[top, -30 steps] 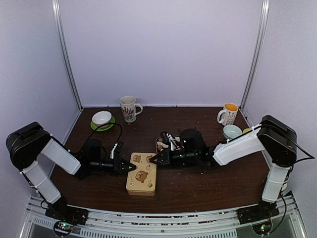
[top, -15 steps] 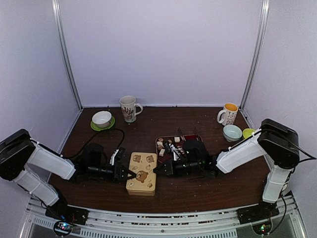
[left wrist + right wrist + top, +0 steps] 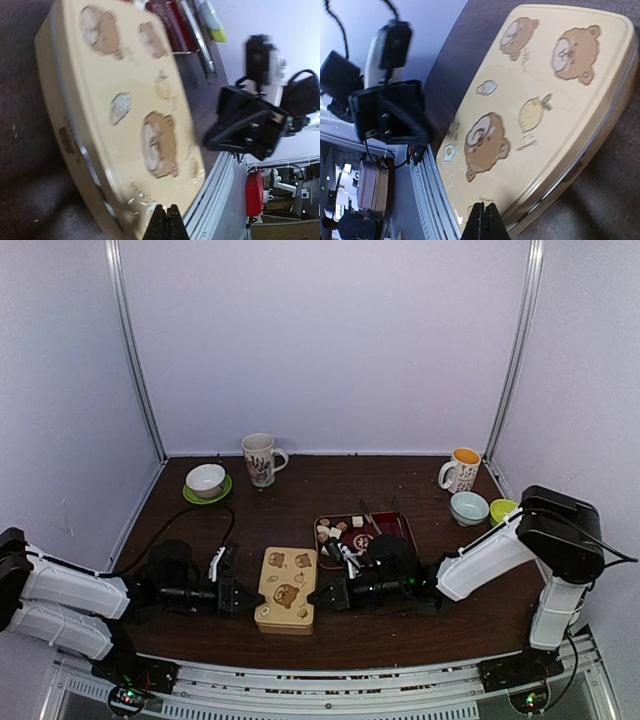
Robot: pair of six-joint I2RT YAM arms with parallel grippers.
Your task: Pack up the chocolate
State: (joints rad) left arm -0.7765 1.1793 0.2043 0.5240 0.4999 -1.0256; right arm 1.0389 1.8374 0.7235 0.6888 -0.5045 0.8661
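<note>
Counted in the top view:
- One cream rectangular tin with bear drawings (image 3: 286, 590) is seen at lower centre, lid on.
- One dark red rectangular tray (image 3: 402, 530) is seen just above and right of the tin.
- Two mugs are noted, a patterned white mug (image 3: 260, 459) and an orange-lined mug (image 3: 462, 470), both along the upper edge of the table.
- Three bowls are noted, a white bowl (image 3: 205, 479) on a green saucer at upper left, and a pale blue bowl (image 3: 468, 506) and a yellow-green bowl at right.

The chocolate (image 3: 328, 533) is found on the left part of the tray, outside the tin. The white, tan and brown pieces are too small to be counted firmly.

The left gripper (image 3: 243, 597) and the right gripper (image 3: 314, 597) are held low at opposite sides of the tin. Both sets of jaws are pressed together and nothing is held.

The tray, mugs and bowls are shown fully only in the top view. In the wrist views the lid's bears and lemon are resolved in more detail, along with the closed fingertips at the tin's rim.
</note>
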